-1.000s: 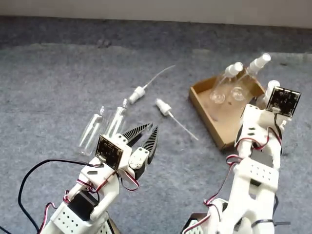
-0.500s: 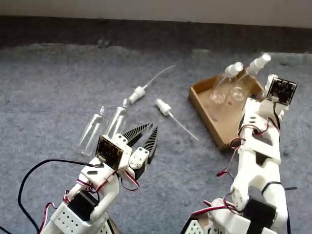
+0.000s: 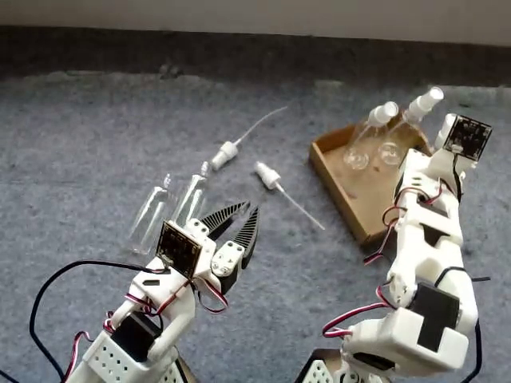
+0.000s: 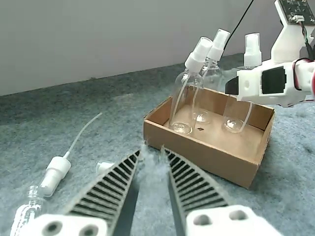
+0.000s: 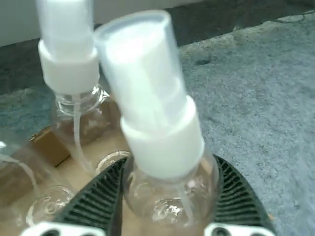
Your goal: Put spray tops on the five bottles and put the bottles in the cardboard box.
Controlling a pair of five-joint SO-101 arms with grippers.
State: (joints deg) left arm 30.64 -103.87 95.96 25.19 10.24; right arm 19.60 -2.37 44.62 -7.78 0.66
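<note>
My right gripper is shut on a clear bottle with a white spray top, holding it upright over the far right corner of the cardboard box. Two more topped bottles stand in the box. My left gripper hovers low over the carpet, open by a narrow gap with nothing between its fingers. Two bare bottles lie just left of it. Two loose spray tops with long tubes lie between those bottles and the box.
Grey carpet covers the table. The right arm leans over the box's far side. A black cable loops beside the left arm's base. Open carpet lies at the far left.
The right arm has stretched farther out over the box's back right corner, carrying its bottle along. The left arm and the loose parts have stayed put.
</note>
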